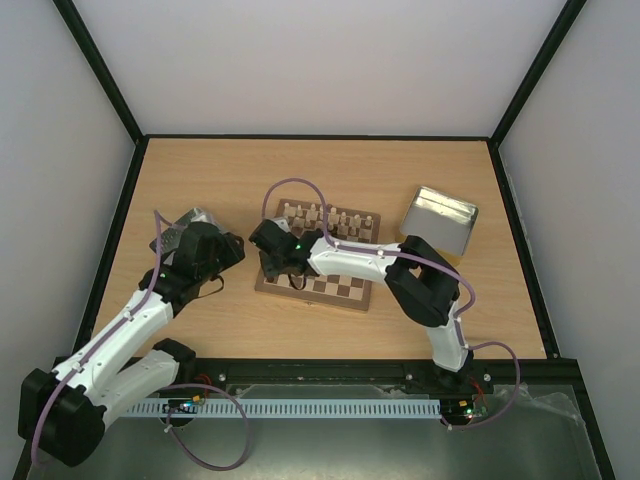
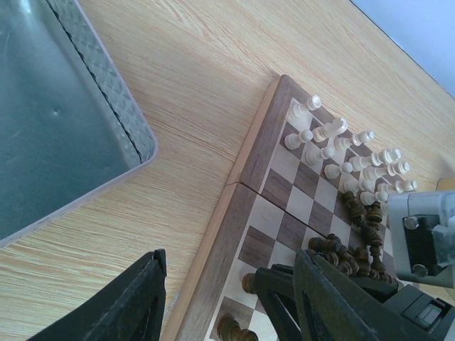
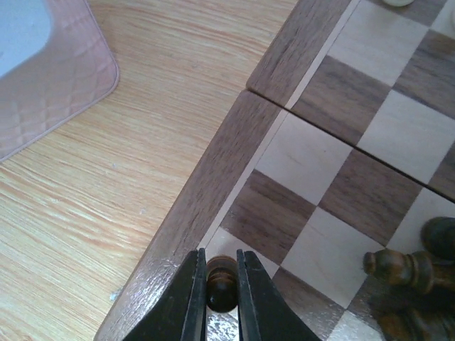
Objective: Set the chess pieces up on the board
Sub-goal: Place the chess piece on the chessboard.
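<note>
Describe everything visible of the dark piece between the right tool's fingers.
The dark piece is a small turned figure of glossy dark brown wood, with a round head above a narrow collar, likely a pawn. It seems upright, pinched between the right tool's two black fingers, which press on its sides. It sits over an edge square right beside the board's dark border. Its base is hidden, so whether it rests on the square or hangs just above it cannot be told.
</note>
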`<state>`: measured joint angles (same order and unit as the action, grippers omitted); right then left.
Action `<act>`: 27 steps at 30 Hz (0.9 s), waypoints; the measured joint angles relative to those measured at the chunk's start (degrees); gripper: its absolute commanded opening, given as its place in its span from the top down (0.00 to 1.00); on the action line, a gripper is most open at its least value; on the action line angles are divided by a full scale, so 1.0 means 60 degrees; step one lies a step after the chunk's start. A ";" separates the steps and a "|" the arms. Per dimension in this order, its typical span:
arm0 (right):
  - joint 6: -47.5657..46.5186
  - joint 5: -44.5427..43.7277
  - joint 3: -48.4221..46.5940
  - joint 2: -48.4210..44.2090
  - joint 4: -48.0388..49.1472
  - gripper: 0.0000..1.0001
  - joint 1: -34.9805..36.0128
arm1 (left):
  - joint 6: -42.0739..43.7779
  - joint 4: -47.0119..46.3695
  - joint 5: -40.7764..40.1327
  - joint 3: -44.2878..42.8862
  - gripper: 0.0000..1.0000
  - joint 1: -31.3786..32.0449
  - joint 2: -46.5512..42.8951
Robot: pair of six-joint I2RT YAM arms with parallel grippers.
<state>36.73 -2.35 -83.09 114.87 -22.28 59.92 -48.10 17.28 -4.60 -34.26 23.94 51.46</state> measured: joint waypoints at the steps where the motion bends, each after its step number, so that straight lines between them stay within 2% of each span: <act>1: -0.0011 0.0033 -0.0018 0.0029 0.0000 0.91 0.0022 | 0.0000 0.0007 0.0000 0.0000 0.48 -0.0007 0.0000; 11: -0.0018 -0.0007 -0.0127 0.0164 -0.0266 0.89 0.0084 | 0.0004 0.0055 0.0000 0.0055 0.48 -0.0040 -0.0004; 18: -0.0036 -0.0047 -0.0149 0.0164 -0.0357 0.75 0.0084 | 0.0004 0.0055 0.0004 0.0087 0.48 -0.0040 -0.0004; 27: -0.0051 -0.0222 -0.0444 0.0040 -0.0455 0.73 0.0084 | 0.0007 0.0073 0.0004 0.0098 0.48 -0.0084 -0.0044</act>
<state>36.42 -3.68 -85.76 115.11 -25.02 60.42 -48.05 17.72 -4.58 -33.67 23.44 51.20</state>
